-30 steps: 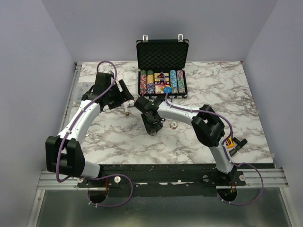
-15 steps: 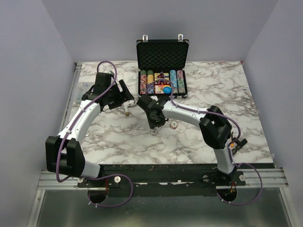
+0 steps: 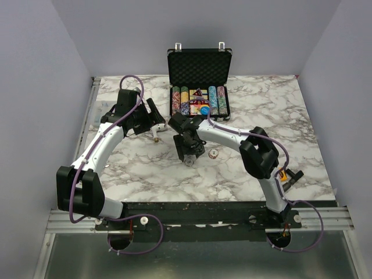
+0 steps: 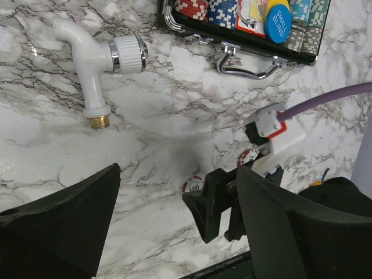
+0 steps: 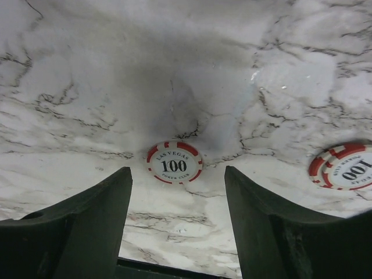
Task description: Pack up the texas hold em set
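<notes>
Right wrist shows my right tool (image 5: 177, 171) open and empty over a loose 100 chip (image 5: 174, 163) at twelve o'clock; next, lower and pinch it.

A second chip (image 5: 347, 167) runs off the right edge — the briefcase (image 4: 192, 32) is cropped above.

The left arm (image 3: 103, 143) and the right arm (image 3: 224, 135) share white curved links between bulky black joint housings, each trailing a purple cable (image 4: 331, 97), and the right gripper (image 5: 177, 171) ends in two broad matte-black wedge-shaped fingers (image 5: 72, 226).
</notes>
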`<action>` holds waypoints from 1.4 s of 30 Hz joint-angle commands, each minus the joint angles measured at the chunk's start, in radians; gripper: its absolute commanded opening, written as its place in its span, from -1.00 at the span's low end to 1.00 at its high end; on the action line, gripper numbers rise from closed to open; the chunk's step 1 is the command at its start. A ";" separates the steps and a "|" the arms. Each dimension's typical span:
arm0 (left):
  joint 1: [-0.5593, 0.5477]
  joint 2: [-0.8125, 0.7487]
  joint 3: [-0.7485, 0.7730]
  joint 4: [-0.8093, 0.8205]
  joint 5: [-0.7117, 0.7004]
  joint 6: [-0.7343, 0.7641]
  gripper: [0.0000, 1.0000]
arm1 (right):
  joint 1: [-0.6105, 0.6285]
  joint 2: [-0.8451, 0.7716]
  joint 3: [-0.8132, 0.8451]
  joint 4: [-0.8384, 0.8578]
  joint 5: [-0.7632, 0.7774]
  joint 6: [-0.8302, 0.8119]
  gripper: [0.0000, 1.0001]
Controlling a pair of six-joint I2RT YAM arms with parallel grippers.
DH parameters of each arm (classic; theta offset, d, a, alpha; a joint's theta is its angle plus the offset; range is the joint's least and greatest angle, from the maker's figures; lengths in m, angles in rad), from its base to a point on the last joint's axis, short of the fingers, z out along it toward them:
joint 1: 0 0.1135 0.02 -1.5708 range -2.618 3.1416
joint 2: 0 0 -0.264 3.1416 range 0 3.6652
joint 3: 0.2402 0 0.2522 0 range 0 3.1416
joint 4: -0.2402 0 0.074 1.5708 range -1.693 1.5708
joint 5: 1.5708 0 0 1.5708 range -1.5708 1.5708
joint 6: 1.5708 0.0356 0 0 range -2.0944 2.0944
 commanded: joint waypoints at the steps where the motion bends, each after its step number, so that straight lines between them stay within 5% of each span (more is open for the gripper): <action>1: 0.010 -0.002 0.028 0.002 0.026 -0.005 0.59 | 0.006 0.048 0.050 -0.088 -0.111 -0.015 0.40; 23: 0.014 -0.007 0.027 0.003 0.038 -0.008 0.59 | 0.007 0.226 0.149 -0.157 -0.095 0.012 0.18; 34: 0.014 -0.003 0.027 0.004 0.041 -0.007 0.59 | 0.007 0.187 0.145 -0.115 -0.008 0.011 -0.25; 42: 0.014 -0.002 0.026 0.003 0.043 -0.010 0.59 | 0.006 0.109 0.122 -0.109 0.067 0.031 -0.40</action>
